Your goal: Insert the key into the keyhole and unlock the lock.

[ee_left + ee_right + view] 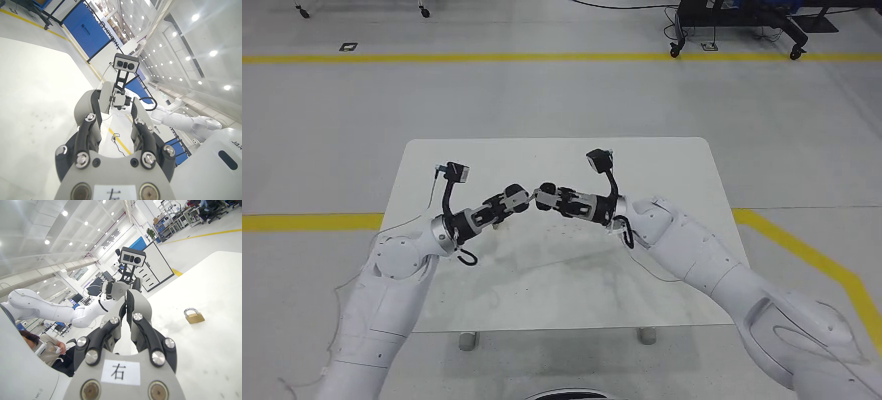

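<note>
Padlock: brass, shackle apparently shut, lying flat on the table, off to one side of the right gripper and apart from both arms. Nothing holds it.

Key: we cannot find it. Whether it sits between the right gripper's pressed pads is hidden from us.

Right gripper: fingers closed together with no gap showing, raised above the middle of the table.

Left gripper: fingers spread and empty, almost tip to tip with the right one.

Step, as we judge it: before insertion. The grippers meet over the table's centre, perhaps to pass or re-seat the key, while the padlock lies unsecured.

Next move calls for: the left gripper to close at the right one's fingertips, as if to take the key, then the key lined up with the slot before any push.
</note>
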Tool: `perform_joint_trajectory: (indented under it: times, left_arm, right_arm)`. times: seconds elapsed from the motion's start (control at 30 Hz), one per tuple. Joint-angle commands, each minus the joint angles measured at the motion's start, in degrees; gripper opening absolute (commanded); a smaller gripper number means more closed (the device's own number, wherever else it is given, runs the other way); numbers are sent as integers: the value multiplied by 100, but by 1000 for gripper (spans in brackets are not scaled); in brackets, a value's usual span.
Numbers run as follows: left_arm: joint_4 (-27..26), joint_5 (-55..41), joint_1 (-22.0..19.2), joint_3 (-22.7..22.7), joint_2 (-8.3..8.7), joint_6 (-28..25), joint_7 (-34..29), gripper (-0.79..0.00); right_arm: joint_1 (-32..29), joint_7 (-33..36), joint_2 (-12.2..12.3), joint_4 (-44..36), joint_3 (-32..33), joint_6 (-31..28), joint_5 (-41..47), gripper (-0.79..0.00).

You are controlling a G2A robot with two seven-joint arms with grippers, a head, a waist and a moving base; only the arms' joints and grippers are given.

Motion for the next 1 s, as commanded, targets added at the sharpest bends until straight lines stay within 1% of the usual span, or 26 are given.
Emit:
perform_joint_trajectory:
  times: [0.0, 0.17, 0.27, 0.4, 0.67, 0.9, 0.97]
  left_arm:
    - [-9, 62, -6, 33, 1, -24, 28, -468]
    - [-6, 144, -32, 97, 6, -41, 90, -486]
    - [-16, 194, -54, 157, 6, -67, 89, -533]
    - [-37, 224, -63, 210, 8, -68, 140, -566]
    - [-73, 248, -45, 207, 32, -46, 218, -785]
    - [-107, 341, -26, 187, 53, -11, 332, -785]
    - [-134, 348, -23, 170, 60, -7, 365, -785]
  right_arm:
    - [-13, 224, -37, 63, 103, 0, 159, -785]
    - [-74, 676, -131, 183, 387, 0, 374, -785]
    - [-125, 947, -187, 230, 541, 0, 462, -785]
    - [-170, 1305, -273, 297, 710, 0, 579, -785]
    - [-262, 1814, -428, 409, 1092, 0, 649, -785]
    - [-348, 2271, -540, 455, 1393, 0, 687, -785]
    - [-364, 2298, -562, 455, 1445, 0, 604, -785]
